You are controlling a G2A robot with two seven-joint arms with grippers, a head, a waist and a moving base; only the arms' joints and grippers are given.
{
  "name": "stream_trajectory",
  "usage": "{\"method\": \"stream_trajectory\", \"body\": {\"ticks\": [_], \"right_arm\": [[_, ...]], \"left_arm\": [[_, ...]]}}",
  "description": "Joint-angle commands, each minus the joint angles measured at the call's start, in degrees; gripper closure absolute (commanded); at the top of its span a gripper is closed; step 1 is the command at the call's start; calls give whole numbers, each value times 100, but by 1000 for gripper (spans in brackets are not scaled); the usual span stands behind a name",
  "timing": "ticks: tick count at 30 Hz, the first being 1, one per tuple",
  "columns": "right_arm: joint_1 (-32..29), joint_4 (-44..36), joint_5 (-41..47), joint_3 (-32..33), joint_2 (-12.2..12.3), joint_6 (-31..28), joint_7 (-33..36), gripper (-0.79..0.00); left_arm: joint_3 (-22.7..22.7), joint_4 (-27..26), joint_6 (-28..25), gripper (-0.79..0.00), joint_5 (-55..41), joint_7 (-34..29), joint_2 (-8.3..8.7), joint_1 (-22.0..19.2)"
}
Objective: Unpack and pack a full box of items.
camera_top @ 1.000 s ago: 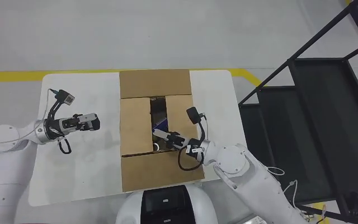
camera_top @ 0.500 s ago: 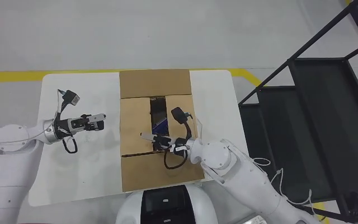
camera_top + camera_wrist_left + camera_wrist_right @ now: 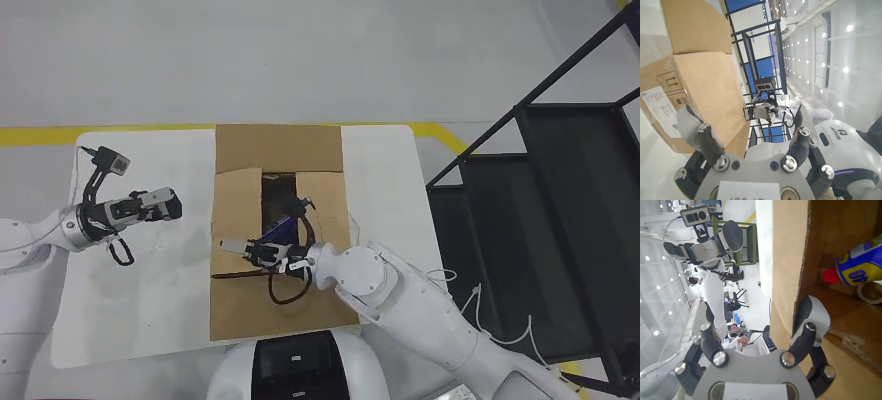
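Over the near half of the cardboard box [image 3: 280, 148], the right tool [image 3: 757, 321] has its fingers apart, straddling the raw corrugated edge of the left flap [image 3: 232, 205]. One pad [image 3: 806, 311] touches the flap's inner face and the other hangs outside, clear of it. The flap tilts up, its long edge running near to far; swinging it toward the table's [image 3: 130, 300] left edge looks like the next move. Deeper inside lie a glossy blue-and-yellow spray can [image 3: 859, 266], red-capped, on its side, and a white roll [image 3: 869, 292] just beside it. The left tool [image 3: 742, 121], fingers apart and empty, hovers near the left edge.
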Motion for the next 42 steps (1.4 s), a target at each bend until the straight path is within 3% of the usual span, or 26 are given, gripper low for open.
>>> {"method": "stream_trajectory", "body": {"ticks": [1,7,11,16,21,24,31,37,42], "right_arm": [[78,-71,-23,-78,-41,-104,-78,-785],[612,82,13,-617,-305,-220,-291,-785],[1190,632,238,-1175,-638,-203,-450,-785],[1829,1290,425,-1799,-1101,240,-612,-785],[2003,1600,359,-2099,-1378,464,-746,-785],[2035,1652,332,-2114,-1461,537,-723,-785],[1538,928,-65,-1795,-1260,868,-580,-785],[634,-313,-718,-1157,-799,1111,-181,-785],[-436,-1258,-1012,-268,-390,958,168,-785]], "left_arm": [[-133,-127,27,-785,-248,-21,13,53],[-528,-426,198,-785,-1083,-85,38,208],[-660,-588,274,-785,-1227,-153,51,246],[-676,-699,315,-785,-1120,-195,58,269],[-520,-336,494,-785,-691,-121,60,115],[-277,-101,470,-785,-155,268,33,44],[125,616,496,-785,372,512,-21,-151],[520,1126,410,-785,937,846,-91,-365],[950,1365,295,-785,1251,968,-189,-549]]}}
